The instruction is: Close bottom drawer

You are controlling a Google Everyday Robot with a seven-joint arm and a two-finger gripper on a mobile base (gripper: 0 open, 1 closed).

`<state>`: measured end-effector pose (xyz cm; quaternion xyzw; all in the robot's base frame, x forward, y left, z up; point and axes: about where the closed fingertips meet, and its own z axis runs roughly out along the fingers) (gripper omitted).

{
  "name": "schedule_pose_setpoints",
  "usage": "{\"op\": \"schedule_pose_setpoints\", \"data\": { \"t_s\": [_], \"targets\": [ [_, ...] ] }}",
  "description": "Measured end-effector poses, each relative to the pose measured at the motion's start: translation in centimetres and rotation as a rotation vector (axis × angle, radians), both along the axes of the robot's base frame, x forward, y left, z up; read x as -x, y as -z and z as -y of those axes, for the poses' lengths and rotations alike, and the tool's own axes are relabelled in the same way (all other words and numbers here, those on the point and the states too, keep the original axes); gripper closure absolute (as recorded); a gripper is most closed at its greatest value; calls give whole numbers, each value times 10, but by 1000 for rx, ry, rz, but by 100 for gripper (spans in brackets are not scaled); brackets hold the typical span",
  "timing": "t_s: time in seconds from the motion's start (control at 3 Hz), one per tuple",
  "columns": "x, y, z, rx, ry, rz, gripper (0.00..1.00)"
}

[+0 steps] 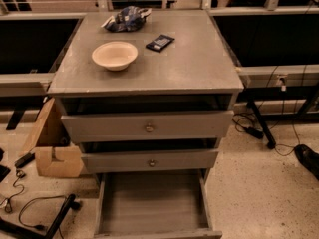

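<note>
The bottom drawer [152,203] of the grey cabinet [149,59] is pulled far out toward me, showing its plain grey inside; its front edge runs along the bottom of the view and its knob is hidden. Above it are the middle drawer front [149,161] and the top drawer front [147,126], each with a brass knob, both slightly out. The gripper is not in view.
On the cabinet top sit a cream bowl [114,55], a dark flat packet [160,42] and a crumpled blue bag [125,19]. A cardboard box [52,148] and cables [35,210] lie on the floor to the left. Table legs and cords [259,128] stand to the right.
</note>
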<state>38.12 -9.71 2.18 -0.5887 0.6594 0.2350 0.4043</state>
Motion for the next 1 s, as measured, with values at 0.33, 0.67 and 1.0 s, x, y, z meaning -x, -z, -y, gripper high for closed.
{"op": "schedule_pose_setpoints", "data": {
  "t_s": [0.33, 0.67, 1.0],
  "targets": [
    [4, 0, 0, 0, 0, 0, 100],
    [1, -7, -1, 7, -8, 15, 100],
    [-3, -13, -7, 11, -16, 26, 100]
  ]
}}
